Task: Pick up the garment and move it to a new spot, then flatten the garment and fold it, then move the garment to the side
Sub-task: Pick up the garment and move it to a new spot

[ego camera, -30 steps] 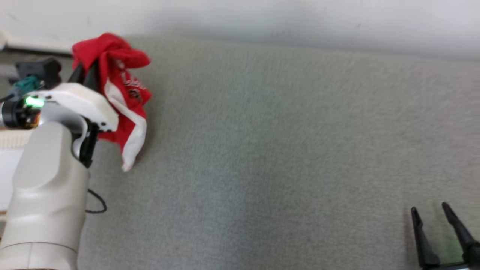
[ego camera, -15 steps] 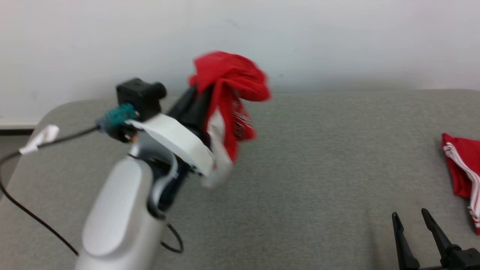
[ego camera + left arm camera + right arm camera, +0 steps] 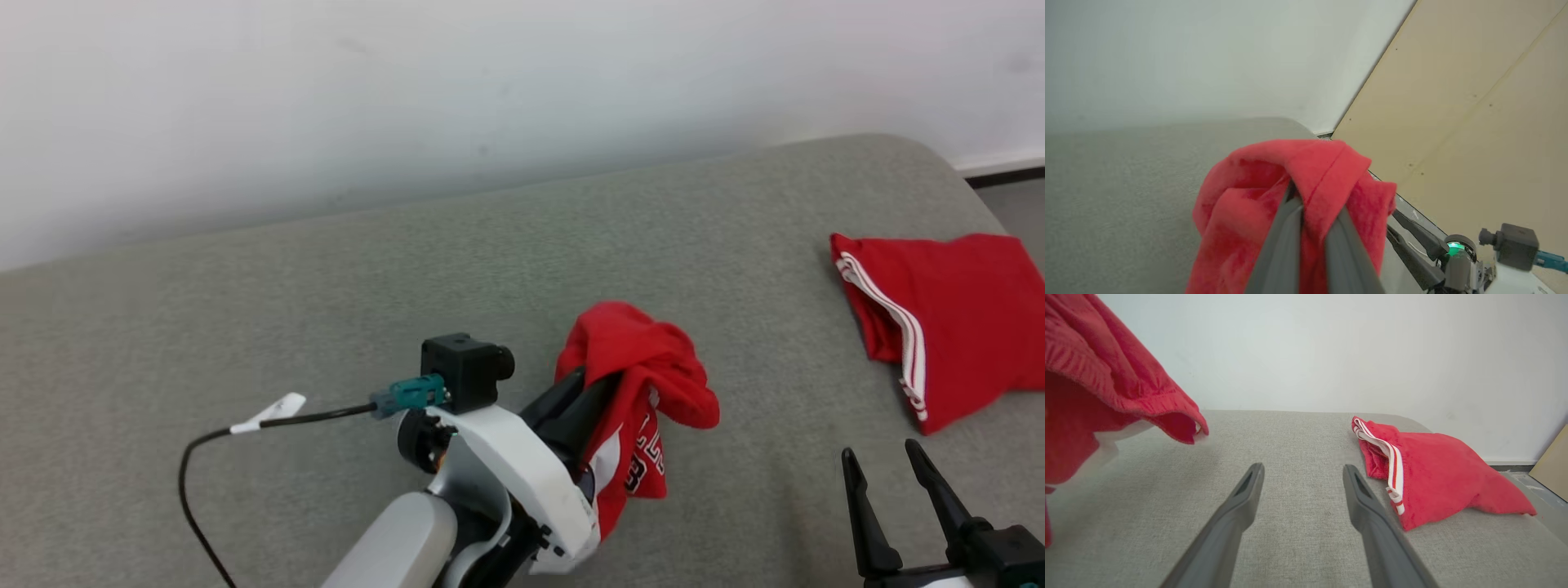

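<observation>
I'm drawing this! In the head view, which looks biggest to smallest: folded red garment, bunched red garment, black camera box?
1. folded red garment and bunched red garment: look alike, unsure.
2. black camera box: smallest.

left gripper (image 3: 1312,216) pinched tight on the red garment (image 3: 1241,204). cloth drapes over both fingers (image 3: 1282,245), grey surface (image 3: 1114,183) behind.
</observation>
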